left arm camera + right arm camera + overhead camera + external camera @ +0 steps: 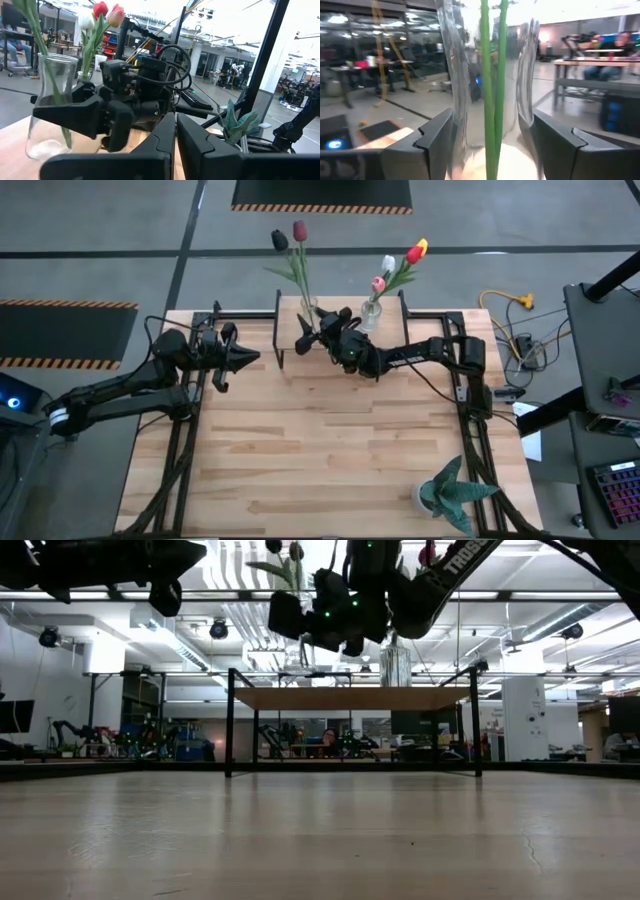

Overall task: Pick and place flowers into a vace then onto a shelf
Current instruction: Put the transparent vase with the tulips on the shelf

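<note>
Right gripper (487, 137) clamps the clear glass vase (487, 75) between its fingers, two green tulip stems (491, 90) rising inside. Left gripper (245, 360), fingers together, waits well apart.

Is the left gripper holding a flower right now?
No, the left gripper is shut on nothing, hovering off the shelf's left end.

Own left gripper (175, 145) low in front, 2 dark fingers (155, 145) pressed together, nothing between them. Just beyond, right gripper (75, 112) with fingers (70, 112) spread around a clear glass vase (50, 105) standing on the light wood surface (10, 135). Green stems (37, 30) rising out of that vase. Farther back, 3 tulips (102, 12) visible: red, pink, white. Spiky teal plant (237, 122) off to the side.
</note>
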